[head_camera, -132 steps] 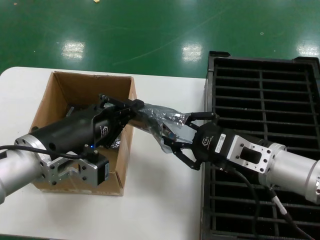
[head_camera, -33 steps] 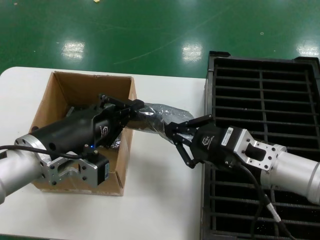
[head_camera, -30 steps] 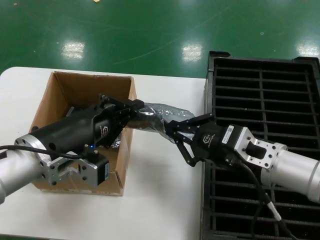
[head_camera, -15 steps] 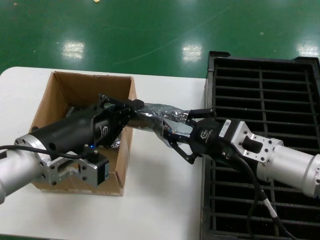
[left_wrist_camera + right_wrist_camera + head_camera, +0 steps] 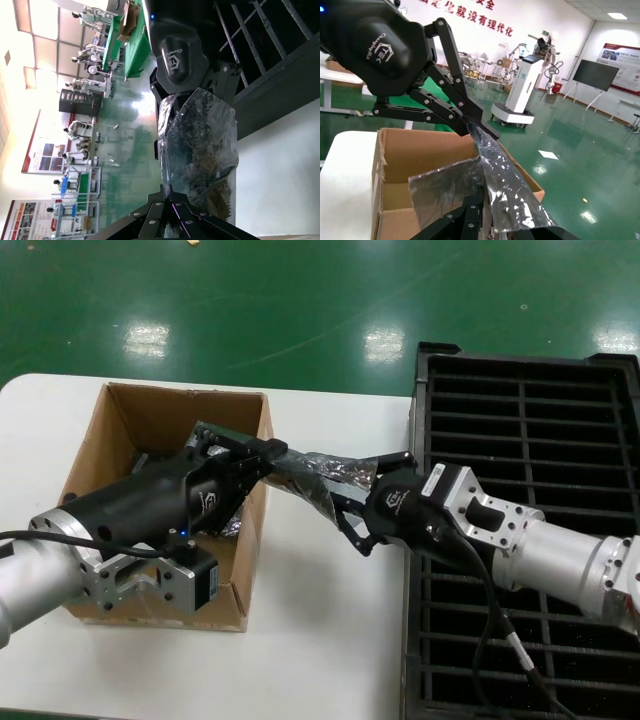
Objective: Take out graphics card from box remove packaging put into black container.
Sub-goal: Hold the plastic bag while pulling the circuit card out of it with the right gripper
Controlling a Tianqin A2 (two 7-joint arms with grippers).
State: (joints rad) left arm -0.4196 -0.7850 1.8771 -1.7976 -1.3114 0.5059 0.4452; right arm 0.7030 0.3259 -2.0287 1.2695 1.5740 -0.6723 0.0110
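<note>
Nearest, the left gripper (image 5: 268, 452) hangs over the shallow brown cardboard box's (image 5: 110, 435) right wall, fingers pinched tight on one end of the crinkly grey-silver plastic bag (image 5: 325, 473). Just beyond that wall, the right gripper (image 5: 352, 502) reaches into the bag's other end. The graphics card isn't distinguishable inside. Best now: pull apart steadily, without tearing. Farther right of the box waits the slotted black plastic tray (image 5: 600, 420).

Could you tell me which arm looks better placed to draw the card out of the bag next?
Probably the right gripper: it reaches into the packaging's open end beside the black container, while the left gripper pins the other end at the box.
</note>
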